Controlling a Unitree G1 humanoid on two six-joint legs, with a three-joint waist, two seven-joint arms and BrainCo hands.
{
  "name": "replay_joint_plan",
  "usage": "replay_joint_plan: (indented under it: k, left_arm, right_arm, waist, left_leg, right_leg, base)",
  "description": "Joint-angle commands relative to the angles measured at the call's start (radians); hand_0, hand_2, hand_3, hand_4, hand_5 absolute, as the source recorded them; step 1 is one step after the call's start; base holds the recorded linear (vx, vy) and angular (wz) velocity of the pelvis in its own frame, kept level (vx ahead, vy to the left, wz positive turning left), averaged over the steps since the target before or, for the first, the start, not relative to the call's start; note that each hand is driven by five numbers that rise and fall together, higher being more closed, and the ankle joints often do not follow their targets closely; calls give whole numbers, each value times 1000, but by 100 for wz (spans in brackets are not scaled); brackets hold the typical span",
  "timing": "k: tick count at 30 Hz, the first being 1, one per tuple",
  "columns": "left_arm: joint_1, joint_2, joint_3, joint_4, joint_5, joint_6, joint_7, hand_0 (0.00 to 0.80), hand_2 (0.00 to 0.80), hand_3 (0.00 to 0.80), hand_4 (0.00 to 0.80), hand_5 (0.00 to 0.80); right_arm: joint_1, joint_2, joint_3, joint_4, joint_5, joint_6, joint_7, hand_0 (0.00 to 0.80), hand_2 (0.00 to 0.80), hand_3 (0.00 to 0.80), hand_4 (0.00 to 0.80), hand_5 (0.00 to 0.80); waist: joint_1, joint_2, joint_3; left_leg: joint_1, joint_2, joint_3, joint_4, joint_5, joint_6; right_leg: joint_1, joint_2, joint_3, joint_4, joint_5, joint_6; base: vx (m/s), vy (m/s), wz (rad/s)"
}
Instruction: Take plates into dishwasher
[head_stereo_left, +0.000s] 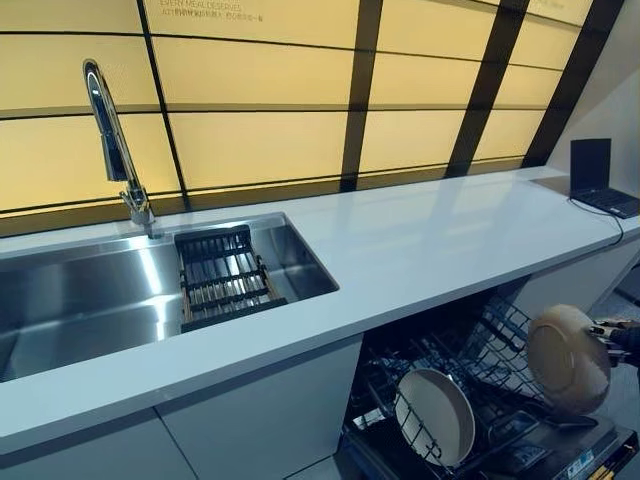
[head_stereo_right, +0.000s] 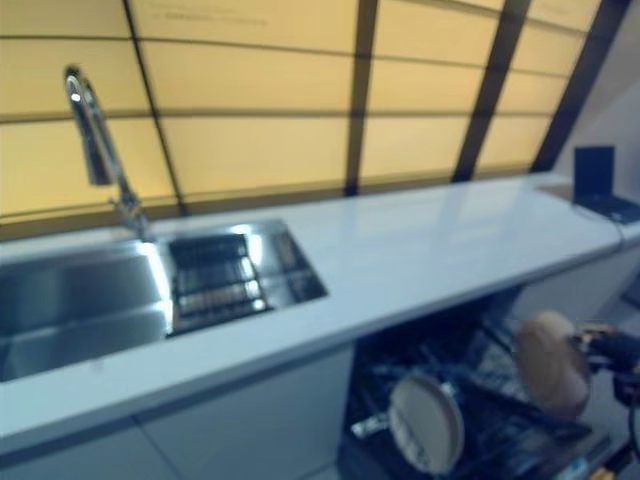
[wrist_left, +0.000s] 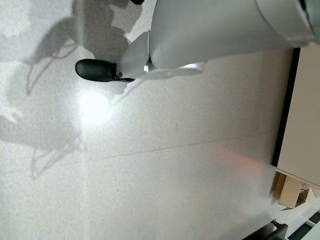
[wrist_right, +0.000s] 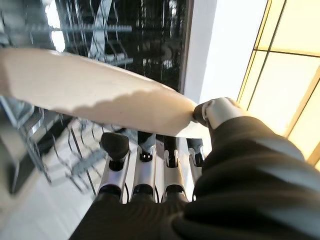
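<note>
A long white bench (head_stereo_left: 420, 250) runs along a wall of glowing yellow panels (head_stereo_left: 260, 150) split by dark brown bars. Set into the bench on the left is a stainless steel sink (head_stereo_left: 90, 300) with a black slatted rack (head_stereo_left: 225, 278) lying across its right part and a tall curved chrome tap (head_stereo_left: 112, 140) behind it. At the bench's far right end stands an open dark laptop (head_stereo_left: 600, 180). White cabinet fronts (head_stereo_left: 250, 420) sit below. The floor (wrist_left: 150, 165) is pale grey and speckled.

Long white countertop (head_stereo_left: 420, 250); inset stainless steel sink (head_stereo_left: 80, 300) at its left end holds a dark slatted rack (head_stereo_left: 225, 278); black open laptop (head_stereo_left: 598, 178) sits at far right end.
</note>
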Motion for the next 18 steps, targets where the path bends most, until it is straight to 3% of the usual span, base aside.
replay_joint_plan:
  k: [1,18]
  left_arm:
    - [-35,37,3,-8,2,-32,-26,0,0,0,0,0]
    - [-73,25,-43,-43,-81,-52,-19,0,0,0,0,0]
  right_arm:
    - [-63,28,-20,-53,49,-40,-47,800,800,800,800,800]
    - [-162,63,90,-67,-11,-47,-82,800,800,800,800,800]
  waist:
    - [12,-41,9]
    - [10,8,98]
  left_leg:
    - [31,0,-57,1,-64,10]
    - [-30,7,-81,1,-28,-11]
  right_leg:
    - [-1,-74,0,3,10,91]
    - [-43,-80,-13,3,12,76]
  base:
    - [-68,-54,2]
    - [-45,-37,4]
